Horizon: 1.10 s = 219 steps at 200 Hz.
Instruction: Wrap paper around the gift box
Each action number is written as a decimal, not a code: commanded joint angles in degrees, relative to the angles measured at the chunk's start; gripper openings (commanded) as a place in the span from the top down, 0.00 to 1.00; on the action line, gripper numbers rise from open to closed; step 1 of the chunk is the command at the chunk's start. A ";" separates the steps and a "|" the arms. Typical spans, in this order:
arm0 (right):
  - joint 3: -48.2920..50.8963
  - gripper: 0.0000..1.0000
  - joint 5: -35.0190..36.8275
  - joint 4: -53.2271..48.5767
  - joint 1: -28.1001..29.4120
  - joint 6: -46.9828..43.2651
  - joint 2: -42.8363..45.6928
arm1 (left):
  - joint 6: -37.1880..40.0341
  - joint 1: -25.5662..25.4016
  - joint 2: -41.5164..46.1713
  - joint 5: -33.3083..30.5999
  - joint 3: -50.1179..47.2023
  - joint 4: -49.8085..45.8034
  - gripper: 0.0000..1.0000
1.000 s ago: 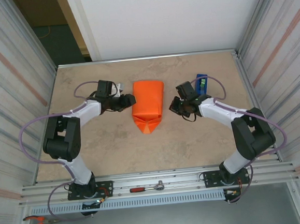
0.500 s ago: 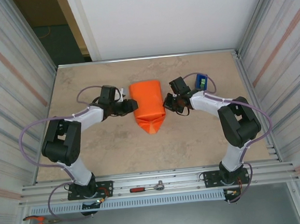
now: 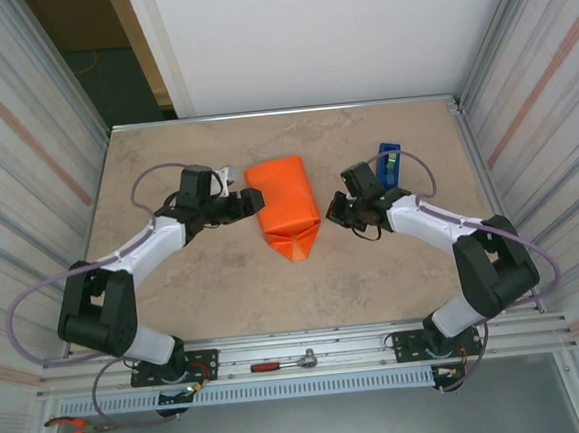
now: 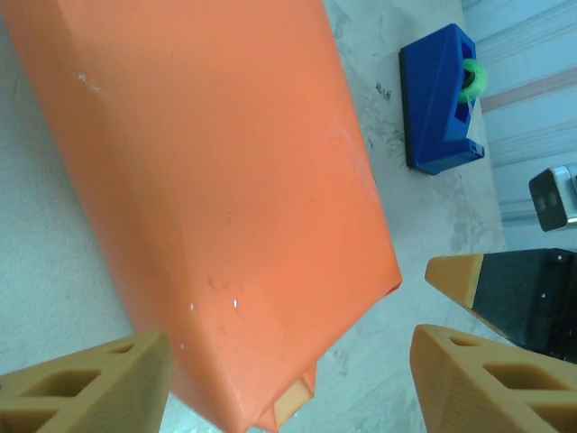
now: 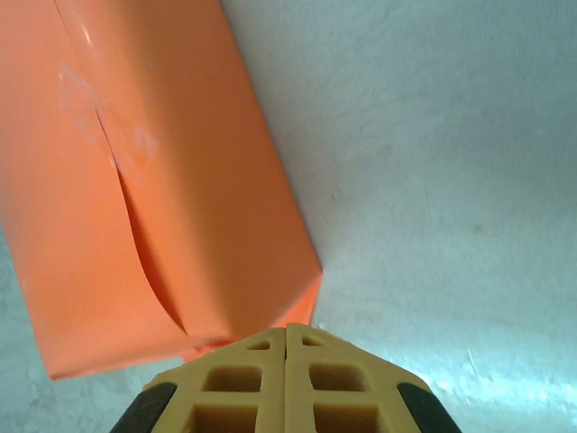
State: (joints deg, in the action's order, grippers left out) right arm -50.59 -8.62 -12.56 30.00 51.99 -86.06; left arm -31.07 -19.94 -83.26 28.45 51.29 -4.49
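Progress well along, judging by the folds. Orange paper (image 3: pixel 284 205) closed into one long parcel lying mid tabletop (image 3: pixel 224 282) between the two arms, a little askew. No sight of the gift box; presumably inside. Lapped seam along the parcel's right side. Near end folded to a point, flaps not obviously fastened. Far end hard to judge. Likely left to do: fixing seam and ends down.

Wide-spread left gripper (image 3: pixel 246 202), nothing held, close by the middle of the parcel's left edge. Tight-closed right gripper (image 3: pixel 337 211), empty, just beside the parcel's right edge; contact not clear.

Ribbed metal walls (image 3: pixel 23 147) on both sides, white panel (image 3: pixel 305 35) behind. Beige, mottled, matte surface. Blue tape dispenser (image 3: pixel 389 160) just behind the right arm. On the near rail (image 3: pixel 380 342): ratchet wrench (image 3: pixel 286 362). Below it, far left: red-handled pliers (image 3: pixel 70 427).
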 commanded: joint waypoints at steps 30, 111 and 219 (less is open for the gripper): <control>2.88 1.00 5.32 1.56 8.19 1.26 -0.04 | 4.87 0.10 7.93 -6.66 -4.20 -5.63 0.01; -3.70 1.00 5.79 2.87 9.98 1.45 -10.36 | 6.57 -1.89 10.10 -13.29 -8.08 -4.64 0.01; 2.20 1.00 8.77 3.56 13.73 6.99 -4.45 | 2.86 -4.55 3.51 -7.17 -6.59 -6.08 0.03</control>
State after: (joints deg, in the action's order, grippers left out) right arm -49.39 -2.87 -7.62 42.48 55.31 -93.19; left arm -26.83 -23.68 -77.71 19.20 43.13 -9.69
